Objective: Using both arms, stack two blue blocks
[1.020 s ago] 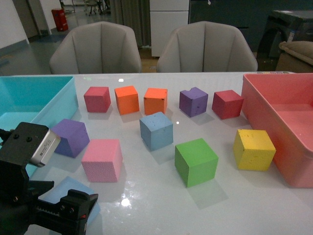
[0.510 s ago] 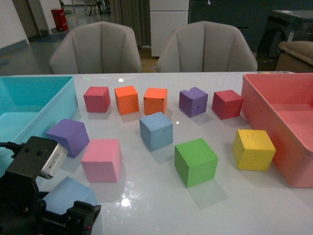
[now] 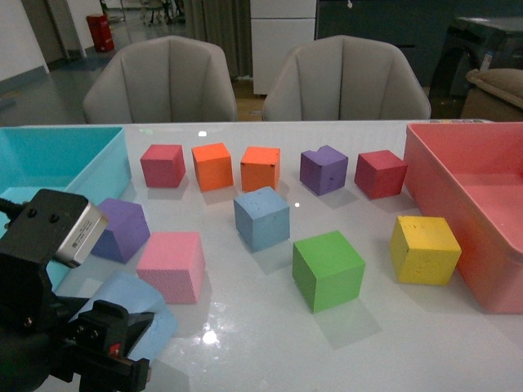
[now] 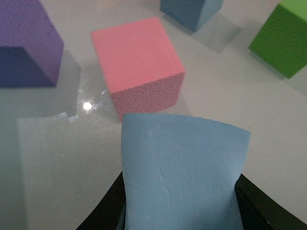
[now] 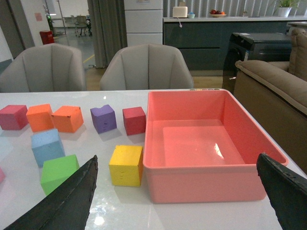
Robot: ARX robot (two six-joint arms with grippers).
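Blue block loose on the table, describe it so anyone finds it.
On the white table, look between the teal bin and the pink bin. The blue block sits just behind the green cube, the only sky-blue cube lying free.

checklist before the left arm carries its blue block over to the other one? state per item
1. Grip on held blue block by left gripper: ok, fingers on both sides, foam bowed.
2. That block clear of the table: cannot tell.
3. Top of target blue block bare: ok.
4. Straight low path: not ok, pink cube sits between; go over it.
5. State of right gripper, open and away from the blocks: ok.
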